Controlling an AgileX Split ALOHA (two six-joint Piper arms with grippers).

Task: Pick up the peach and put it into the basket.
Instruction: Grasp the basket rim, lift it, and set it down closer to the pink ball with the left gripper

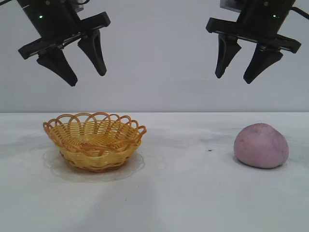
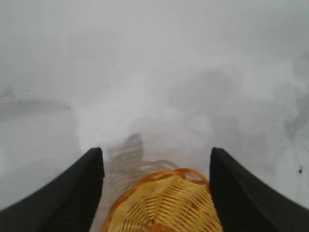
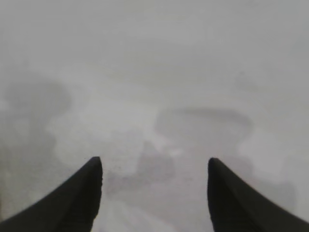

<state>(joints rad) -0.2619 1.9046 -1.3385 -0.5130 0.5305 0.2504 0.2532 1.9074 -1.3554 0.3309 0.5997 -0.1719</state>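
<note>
Both black grippers hang high with fingers spread, empty: the left gripper [image 1: 87,71] above the shallow yellow wicker basket [image 1: 94,140], the right gripper [image 1: 235,73] above and just left of the rounded pink-mauve peach [image 1: 261,145] resting on the white table [image 1: 183,193], well apart from the basket.

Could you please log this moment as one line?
left pincer: open, above yellow wicker basket | right pincer: open, above rounded pink-mauve peach | peach on table, untouched

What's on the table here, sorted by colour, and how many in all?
Pink-mauve: 1, the peach
Yellow and orange: 1, the basket
Total: 2 things on the white table
</note>
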